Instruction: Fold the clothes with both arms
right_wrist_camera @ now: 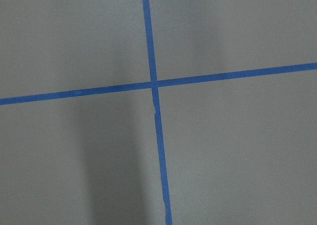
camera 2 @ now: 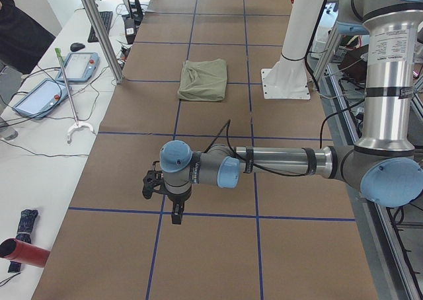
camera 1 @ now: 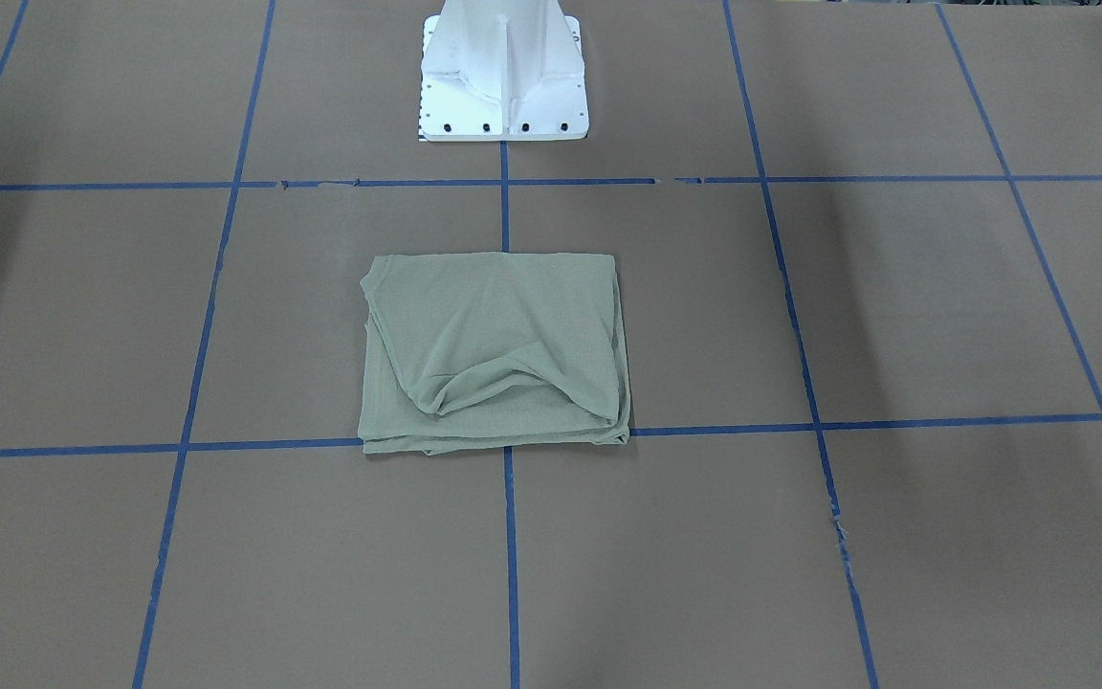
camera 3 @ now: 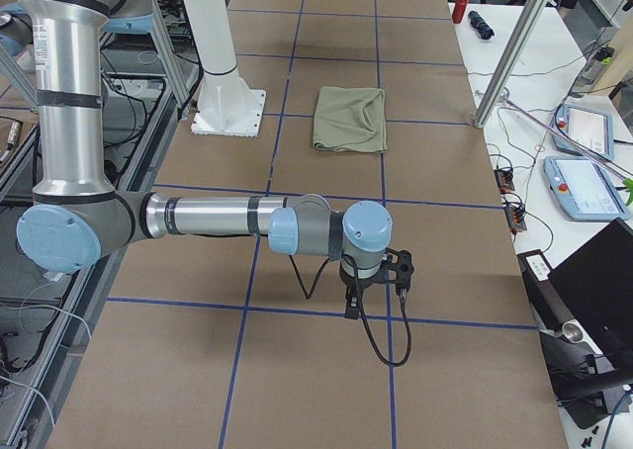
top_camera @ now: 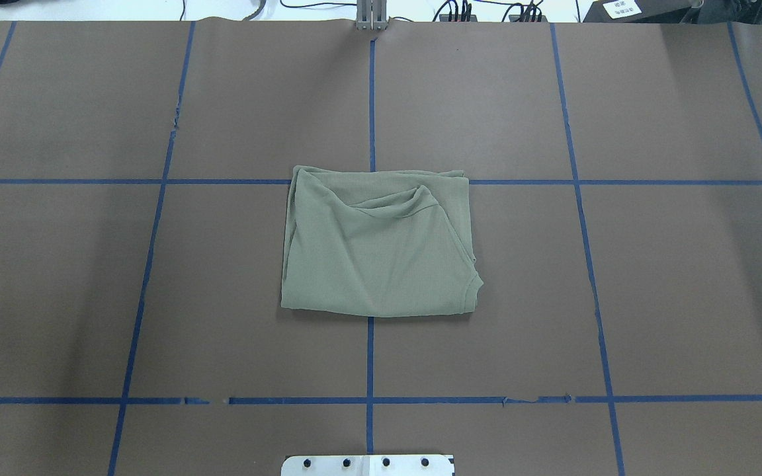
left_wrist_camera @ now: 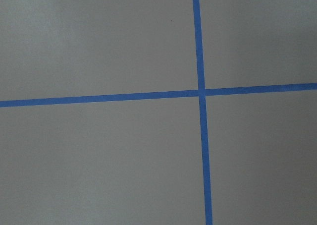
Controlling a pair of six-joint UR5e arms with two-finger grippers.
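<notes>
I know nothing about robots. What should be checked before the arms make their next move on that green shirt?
1. Shirt folded into a compact rectangle: ok.
2. Top layer flat: not ok; a bunched ridge sits near the edge farthest from the robot.
3. Left arm and right arm apart from the shirt: ok.
4. Left gripper and right gripper open: cannot tell, seen only from the side cameras.
5. Shirt visible in the wrist cameras: not ok; they show only table and blue tape.

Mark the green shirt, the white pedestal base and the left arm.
green shirt (top_camera: 374,258): overhead view, middle of folded top layer
white pedestal base (camera 1: 503,115): front-facing view, bolted foot plate
left arm (camera 2: 277,161): left side view, silver forearm tube
</notes>
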